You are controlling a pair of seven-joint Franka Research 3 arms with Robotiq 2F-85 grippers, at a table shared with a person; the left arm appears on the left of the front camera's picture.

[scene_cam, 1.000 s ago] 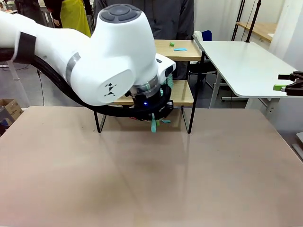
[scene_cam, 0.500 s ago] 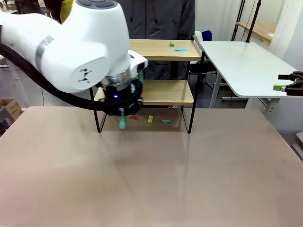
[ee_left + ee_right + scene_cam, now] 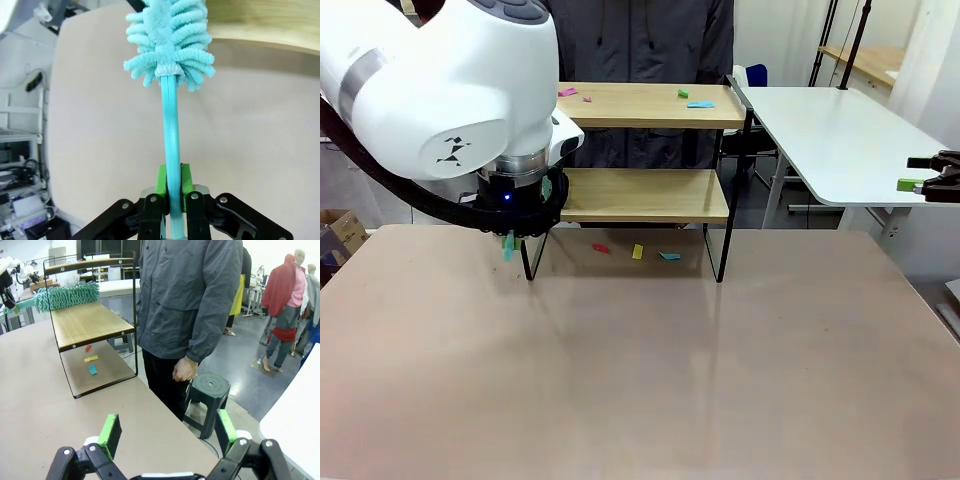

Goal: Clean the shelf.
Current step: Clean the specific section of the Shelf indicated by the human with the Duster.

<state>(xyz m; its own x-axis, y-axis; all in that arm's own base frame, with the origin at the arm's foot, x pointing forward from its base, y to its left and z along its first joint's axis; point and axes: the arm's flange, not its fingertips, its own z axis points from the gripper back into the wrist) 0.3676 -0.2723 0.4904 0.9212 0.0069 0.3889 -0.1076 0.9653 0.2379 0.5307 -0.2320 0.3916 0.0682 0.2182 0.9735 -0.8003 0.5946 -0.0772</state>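
The shelf stands at the table's far edge, two wooden boards in a black frame. My left gripper is shut on the handle of a teal fluffy duster. In the front view the left gripper hangs at the lower board's left end. The duster head lies over that end of the lower board. Pink, green and blue scraps lie on the top board. My right gripper is open and holds nothing; the front view shows this right gripper at the far right.
Red, yellow and teal scraps lie on the table under the shelf. A person in a grey jacket stands behind it, beside a stool. A white side table adjoins at the right.
My left arm has swept the duster leftward along the lower board, from its middle to its left end. The scraps under the shelf have come into view. The right gripper has stayed still.
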